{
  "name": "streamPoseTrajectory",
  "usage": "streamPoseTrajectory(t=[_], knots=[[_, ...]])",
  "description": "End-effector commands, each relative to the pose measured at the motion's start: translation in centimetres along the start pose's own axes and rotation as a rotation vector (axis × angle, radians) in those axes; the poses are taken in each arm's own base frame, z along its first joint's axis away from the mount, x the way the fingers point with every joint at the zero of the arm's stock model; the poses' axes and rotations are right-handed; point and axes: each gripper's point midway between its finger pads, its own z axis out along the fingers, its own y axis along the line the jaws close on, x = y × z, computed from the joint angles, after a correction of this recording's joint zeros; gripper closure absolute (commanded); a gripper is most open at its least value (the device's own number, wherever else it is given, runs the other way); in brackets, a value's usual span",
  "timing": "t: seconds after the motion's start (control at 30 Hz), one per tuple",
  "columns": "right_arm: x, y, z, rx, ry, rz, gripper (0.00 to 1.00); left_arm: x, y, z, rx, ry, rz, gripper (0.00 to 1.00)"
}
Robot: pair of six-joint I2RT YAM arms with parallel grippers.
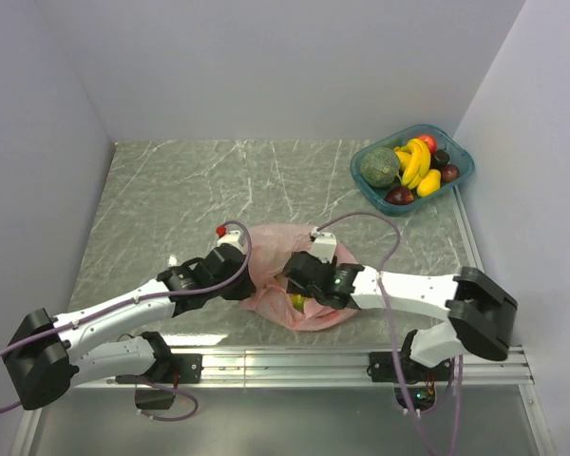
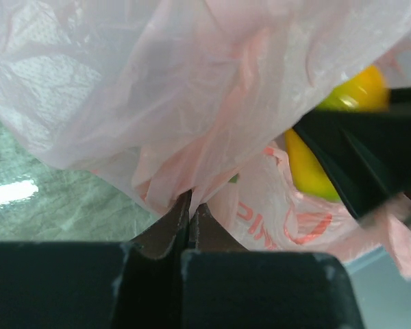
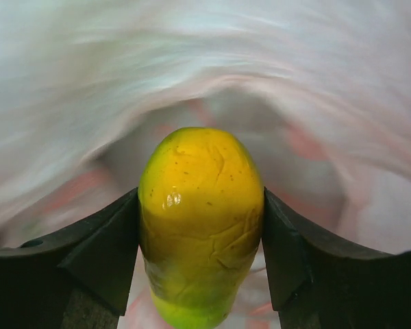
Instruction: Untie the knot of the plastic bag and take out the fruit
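While the left gripper (image 2: 190, 214) pinches the plastic bag (image 2: 144, 96) tight, the right gripper (image 3: 200, 240) clamps a fruit (image 3: 200, 185); next, draw it out.

Lab test cell: white walls (image 1: 266, 66), marbled tabletop (image 1: 171, 190), left arm (image 1: 114, 318) and right arm (image 1: 408, 285) on a rail (image 1: 285, 361).

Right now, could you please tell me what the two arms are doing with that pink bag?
The left gripper is shut on a fold of the pink bag near the front of the table. The right gripper reaches inside the bag and is clamped on a yellow fruit with a green end, which is not yet out. A teal tray of other fruit sits at the far right corner.
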Motion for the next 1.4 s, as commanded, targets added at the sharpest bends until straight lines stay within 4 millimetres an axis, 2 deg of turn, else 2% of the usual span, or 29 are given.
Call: streamPoseTrajectory(t=[0.0,0.1,0.13,0.2,0.23,0.33,0.37,0.43,0.47,0.53,0.57,0.67,0.7,0.77,0.8,0.87,0.9,0.97,1.0,1.03,1.07,1.1,1.13,1.17,1.2,1.23,1.3,1.33,1.37], knots=[[-3.5,5.0,-3.3,-0.257,-0.134,-0.093,1.00,-1.6,-0.6,0.0,-0.008,-0.055,0.009,0.99],[-4.9,7.5,-6.3,-0.441,-0.200,-0.158,1.00,-2.9,-0.7,-0.5,-0.025,-0.081,0.017,0.99],[-5.2,8.4,-7.9,-0.524,-0.212,-0.173,1.00,-3.2,-0.8,-0.6,-0.027,-0.088,0.020,0.99],[-6.0,8.7,-9.1,-0.587,-0.269,-0.200,1.00,-4.2,-0.8,-0.7,-0.036,-0.102,0.031,0.99],[-7.1,8.7,-10.5,-0.623,-0.311,-0.189,1.00,-4.6,-0.7,-0.7,-0.045,-0.108,0.031,0.99],[-9.9,8.0,-12.7,-0.625,-0.428,-0.174,1.00,-5.4,-0.5,-0.5,-0.064,-0.113,0.046,1.00],[-12.0,7.1,-13.1,-0.570,-0.491,-0.144,1.00,-5.5,-0.4,-0.4,-0.067,-0.113,0.053,1.00],[-14.2,5.3,-12.9,-0.472,-0.538,-0.146,1.00,-5.3,-0.3,-0.3,-0.067,-0.101,0.059,0.99],[-16.9,3.4,-12.5,-0.380,-0.588,-0.096,1.00,-5.2,-0.3,-0.2,-0.066,-0.097,0.062,0.99],[-18.6,0.2,-10.4,-0.241,-0.576,-0.061,1.00,-4.9,-0.2,-0.1,-0.065,-0.086,0.062,0.99],[-20.8,-3.0,-9.4,-0.140,-0.601,0.016,1.00,-4.7,-0.1,-0.2,-0.065,-0.085,0.062,0.99],[-23.4,-8.3,-7.6,0.031,-0.618,0.120,1.00,-4.6,0.0,-0.5,-0.058,-0.089,0.058,0.99],[-24.7,-11.2,-6.5,0.113,-0.620,0.161,1.00,-4.5,0.1,-0.6,-0.054,-0.092,0.057,0.99],[-26.6,-14.3,-6.0,0.197,-0.640,0.210,1.00,-4.5,0.2,-1.0,-0.049,-0.107,0.056,0.99],[-27.7,-17.4,-5.1,0.269,-0.646,0.256,1.00,-4.6,0.3,-1.0,-0.049,-0.112,0.057,0.99],[-29.4,-20.0,-4.6,0.305,-0.661,0.316,1.00,-4.7,0.4,-1.3,-0.047,-0.124,0.053,0.99],[-30.2,-23.0,-3.6,0.363,-0.665,0.360,1.00,-4.8,0.4,-1.4,-0.045,-0.129,0.052,0.99],[-32.1,-24.2,-2.8,0.356,-0.665,0.382,0.98,-4.9,0.3,-1.6,-0.036,-0.141,0.050,0.99],[-32.8,-25.1,-1.1,0.363,-0.655,0.386,0.96,-4.9,0.2,-1.7,-0.032,-0.144,0.048,0.99],[-34.8,-26.0,-1.4,0.369,-0.682,0.402,0.95,-4.9,0.3,-1.7,-0.029,-0.145,0.044,0.99],[-35.4,-25.9,-0.5,0.368,-0.670,0.395,0.94,-5.0,0.0,-1.7,-0.018,-0.152,0.042,0.99],[-35.3,-27.5,1.5,0.399,-0.631,0.397,0.93,-5.0,0.0,-1.7,-0.016,-0.154,0.038,0.99],[-37.1,-27.9,1.5,0.399,-0.652,0.395,0.87,-5.0,0.0,-1.7,-0.012,-0.153,0.033,0.99],[-37.6,-28.2,2.2,0.406,-0.647,0.393,0.86,-4.9,-0.1,-1.7,-0.010,-0.152,0.033,1.00],[-37.2,-28.9,4.2,0.425,-0.607,0.392,0.85,-4.9,-0.1,-1.6,-0.010,-0.151,0.032,1.00],[-38.5,-29.0,4.3,0.419,-0.622,0.384,0.69,-4.9,0.0,-1.5,-0.014,-0.145,0.030,1.00],[-38.7,-29.4,5.5,0.431,-0.600,0.370,0.49,-4.8,0.2,-1.4,-0.026,-0.144,0.033,1.00],[-39.3,-29.3,5.3,0.430,-0.609,0.362,0.34,-4.8,0.3,-1.3,-0.033,-0.141,0.037,0.99],[-39.6,-29.3,5.3,0.429,-0.611,0.363,0.29,-4.8,0.3,-1.3,-0.037,-0.140,0.041,0.99]])
